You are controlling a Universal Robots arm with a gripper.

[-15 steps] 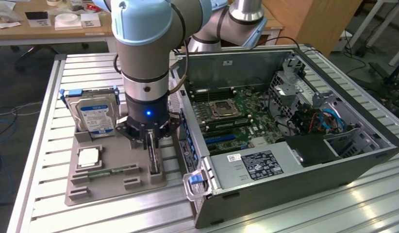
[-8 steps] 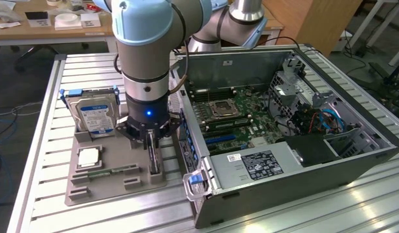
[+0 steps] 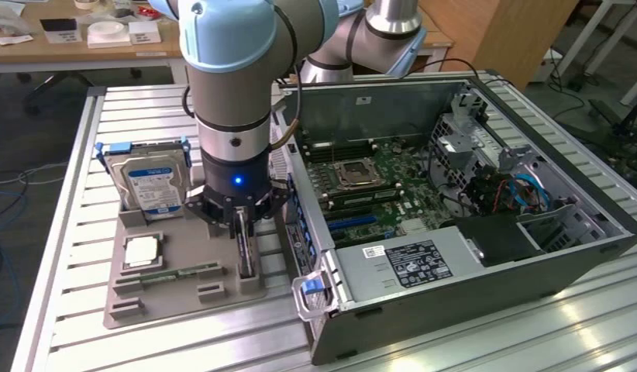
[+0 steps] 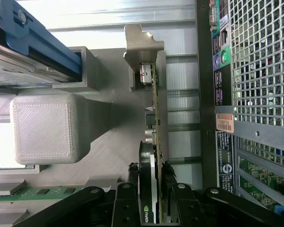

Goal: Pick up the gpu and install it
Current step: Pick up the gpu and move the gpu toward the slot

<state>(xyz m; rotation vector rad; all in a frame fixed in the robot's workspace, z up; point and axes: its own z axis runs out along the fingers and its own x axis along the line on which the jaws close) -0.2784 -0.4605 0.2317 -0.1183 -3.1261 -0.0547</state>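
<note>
The gpu [image 3: 246, 253] stands on edge in a slot of the grey holder tray [image 3: 163, 294], beside the open computer case [image 3: 453, 256]. In the wrist view the gpu [image 4: 154, 118] shows edge-on: green board, black shroud, and the silver bracket [image 4: 142, 45] at its far end. My gripper [image 3: 244, 226] hangs straight down over the card. Its black fingertips [image 4: 133, 168] press against both faces, so the gripper [image 4: 150, 166] is shut on the gpu. The card still sits low in its slot.
A silver hard drive [image 3: 153, 186] in a blue carrier stands at the tray's far end. A processor [image 3: 141, 249] lies flat and a memory stick [image 3: 179, 273] stands on edge on the tray. The motherboard [image 3: 391, 178] lies exposed inside the case, whose rear wall [image 4: 206, 94] runs close beside the card.
</note>
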